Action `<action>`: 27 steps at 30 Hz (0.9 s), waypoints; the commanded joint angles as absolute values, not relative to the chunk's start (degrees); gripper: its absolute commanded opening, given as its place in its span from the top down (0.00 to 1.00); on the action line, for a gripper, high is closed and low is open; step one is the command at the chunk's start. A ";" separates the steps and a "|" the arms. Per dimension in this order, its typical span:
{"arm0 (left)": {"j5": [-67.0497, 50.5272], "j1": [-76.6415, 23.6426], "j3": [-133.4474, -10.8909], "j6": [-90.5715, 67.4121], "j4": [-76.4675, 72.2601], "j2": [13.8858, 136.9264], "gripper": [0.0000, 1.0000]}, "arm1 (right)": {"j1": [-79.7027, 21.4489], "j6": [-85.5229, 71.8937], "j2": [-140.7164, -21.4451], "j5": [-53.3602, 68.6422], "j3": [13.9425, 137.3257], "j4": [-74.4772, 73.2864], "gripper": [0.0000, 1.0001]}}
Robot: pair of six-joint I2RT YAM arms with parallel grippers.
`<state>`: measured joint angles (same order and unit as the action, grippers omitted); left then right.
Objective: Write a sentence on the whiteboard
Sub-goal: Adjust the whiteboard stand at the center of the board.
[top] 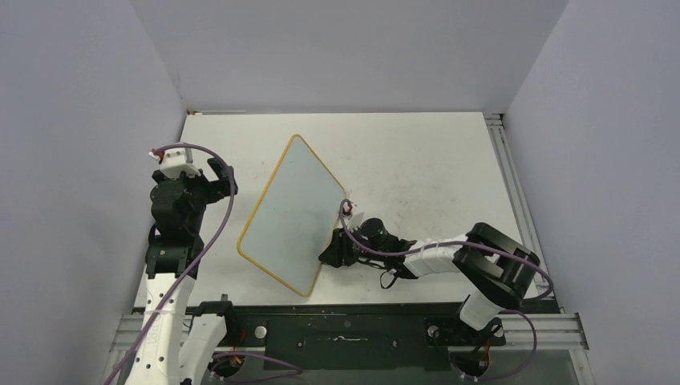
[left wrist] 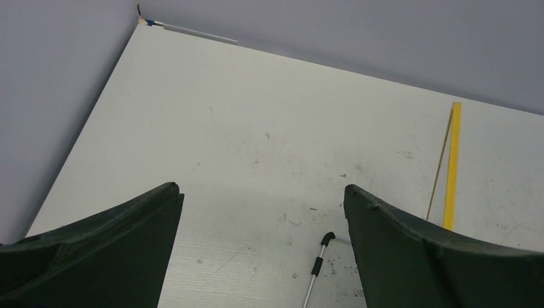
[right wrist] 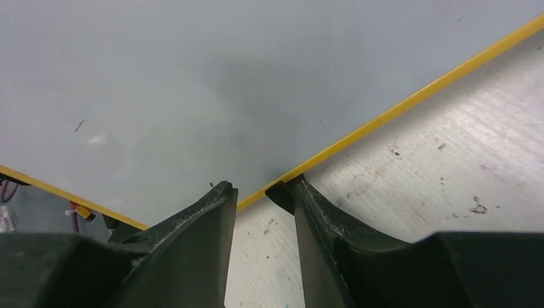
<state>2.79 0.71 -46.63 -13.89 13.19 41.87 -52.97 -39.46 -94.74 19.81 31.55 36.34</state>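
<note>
right jaws sit astride the whiteboard [right wrist: 160, 83] edge.

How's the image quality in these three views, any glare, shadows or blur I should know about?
Top view: soft even light, no glare on the whiteboard, only faint shadows on the table. Left wrist view: table sharp, the left gripper dark with little detail. Right wrist view: a soft dark patch, shadow or reflection, on the board above the right gripper.

The whiteboard [top: 290, 215] blocks the middle; walls [top: 80, 120] hem both sides.
</note>
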 commanded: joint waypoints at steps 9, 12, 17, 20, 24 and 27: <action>4.21 0.46 -47.84 -12.77 12.96 42.08 0.04 | -44.67 -23.34 -74.30 13.00 32.15 16.62 0.48; 4.44 0.49 -47.37 -12.74 13.34 41.55 0.04 | -39.80 -19.83 -72.99 14.84 31.93 16.48 0.46; 5.03 0.52 -46.94 -12.48 13.58 41.04 0.04 | -34.11 -16.23 -75.94 17.56 32.77 18.93 0.46; 4.94 0.52 -47.02 -12.48 13.47 41.29 0.04 | -29.93 -16.69 -78.54 20.45 32.81 22.51 0.44; 4.68 0.53 -46.87 -12.48 13.29 41.43 0.04 | -27.27 -15.57 -81.83 20.75 33.25 25.80 0.43; 4.58 0.52 -46.93 -12.48 13.41 42.14 0.04 | -26.59 -14.05 -85.49 21.59 34.16 27.96 0.42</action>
